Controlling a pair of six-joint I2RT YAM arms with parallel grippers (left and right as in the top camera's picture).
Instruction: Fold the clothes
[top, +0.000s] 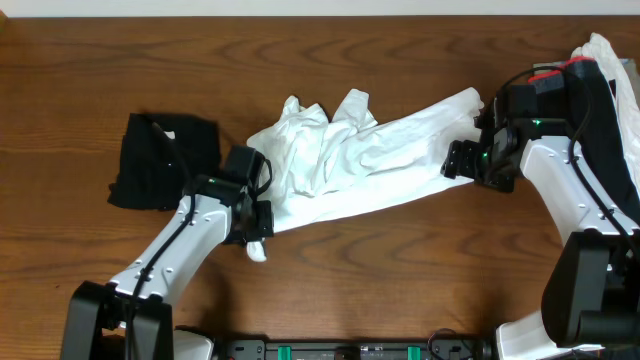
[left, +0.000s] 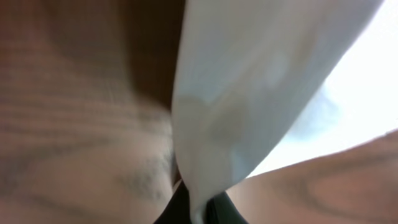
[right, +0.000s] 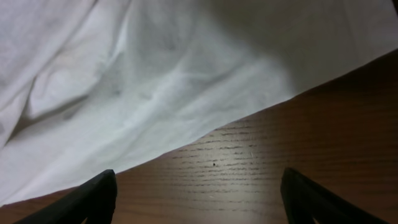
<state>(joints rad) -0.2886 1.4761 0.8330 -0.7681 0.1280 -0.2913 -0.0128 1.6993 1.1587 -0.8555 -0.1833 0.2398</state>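
Observation:
A white garment (top: 350, 160) lies crumpled and stretched across the middle of the wooden table; no print shows on it. My left gripper (top: 255, 238) is shut on its lower left corner, and the cloth hangs pinched between the black fingers in the left wrist view (left: 199, 211). My right gripper (top: 470, 165) is open and empty just off the garment's right end; its two fingers (right: 196, 193) stand wide apart over bare wood, with the white edge (right: 186, 93) just ahead of them. A black garment (top: 165, 160) lies bunched at the left.
A pile of white and black clothes (top: 605, 70) with red trim on the black ones sits at the far right edge, behind the right arm. The table's front edge runs close to both arm bases.

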